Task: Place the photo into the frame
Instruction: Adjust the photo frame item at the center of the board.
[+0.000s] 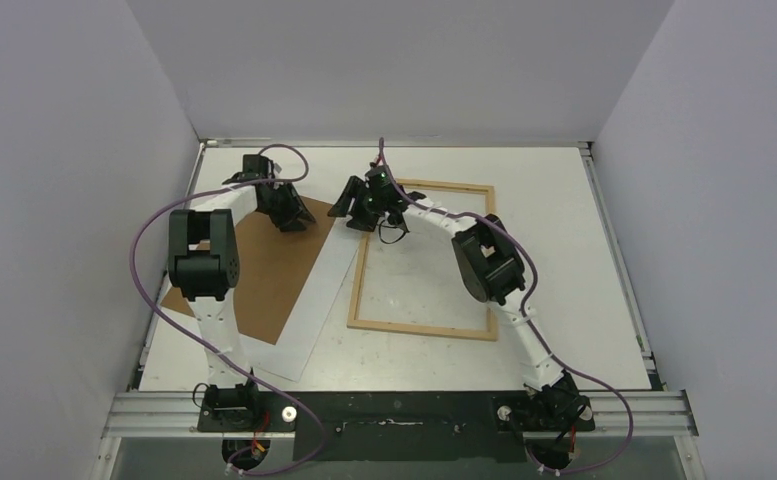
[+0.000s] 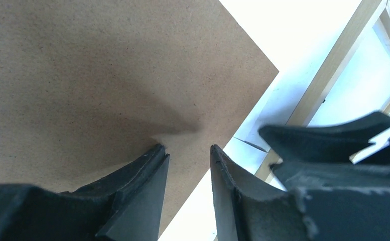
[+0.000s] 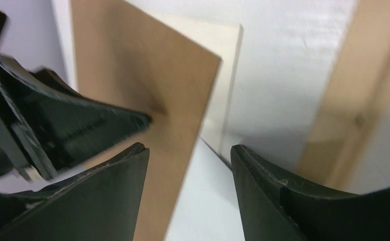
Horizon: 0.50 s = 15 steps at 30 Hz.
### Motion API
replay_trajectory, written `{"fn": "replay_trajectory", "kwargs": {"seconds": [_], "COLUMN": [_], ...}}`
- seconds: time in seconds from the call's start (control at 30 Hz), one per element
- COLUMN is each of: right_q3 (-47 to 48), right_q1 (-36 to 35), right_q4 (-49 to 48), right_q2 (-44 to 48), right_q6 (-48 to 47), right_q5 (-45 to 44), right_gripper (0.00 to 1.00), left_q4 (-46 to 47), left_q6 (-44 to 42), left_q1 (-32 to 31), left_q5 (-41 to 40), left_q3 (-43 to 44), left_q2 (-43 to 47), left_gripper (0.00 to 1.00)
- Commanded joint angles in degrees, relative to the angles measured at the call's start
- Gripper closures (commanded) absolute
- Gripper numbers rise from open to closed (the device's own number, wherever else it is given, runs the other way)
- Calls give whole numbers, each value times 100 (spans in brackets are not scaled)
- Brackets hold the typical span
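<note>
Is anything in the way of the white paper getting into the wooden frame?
Yes. The brown board lies on top of the photo, covering much of it; only a strip beside the frame shows. Nothing visible lies between that strip and the frame.

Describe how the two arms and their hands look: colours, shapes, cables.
The left arm and right arm are white links joined by bulky black housings. A purple cable loops loosely along each. The left hand and right hand are black, with two tapered wedge-like fingers.

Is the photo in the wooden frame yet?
Out. The photo lies left of the frame, partly under the brown board; inside the frame only table shows.
</note>
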State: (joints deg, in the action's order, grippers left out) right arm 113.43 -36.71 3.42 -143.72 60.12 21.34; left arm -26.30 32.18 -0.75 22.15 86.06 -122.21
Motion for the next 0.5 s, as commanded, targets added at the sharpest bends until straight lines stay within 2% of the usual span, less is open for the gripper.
{"fn": "replay_trajectory", "kwargs": {"seconds": [0.0,0.17,0.3,0.47], "right_q3": [-593,-1304,-1846,-2018], "right_q1": [-139,-362,-482,-697], "right_q4": [1395,1785,1624,1224], "right_q2": [1055,1815,2046,2121], "right_q6": [-1107,-1458,-1089,-570], "right_q5": [-470,-523,-297,-138], "right_gripper": [38,39,40,47], "left_q4": [-798,-934,-964,-1138], "left_q6": [-294,-467,-451,-403], "left_q1": [-68,-4,-4,-8], "left_q5": [-384,-293,-405,-726], "left_q3": [-33,234,90,-363], "left_q2": [-553,-311,276,741], "left_gripper": [62,57,51,52]}}
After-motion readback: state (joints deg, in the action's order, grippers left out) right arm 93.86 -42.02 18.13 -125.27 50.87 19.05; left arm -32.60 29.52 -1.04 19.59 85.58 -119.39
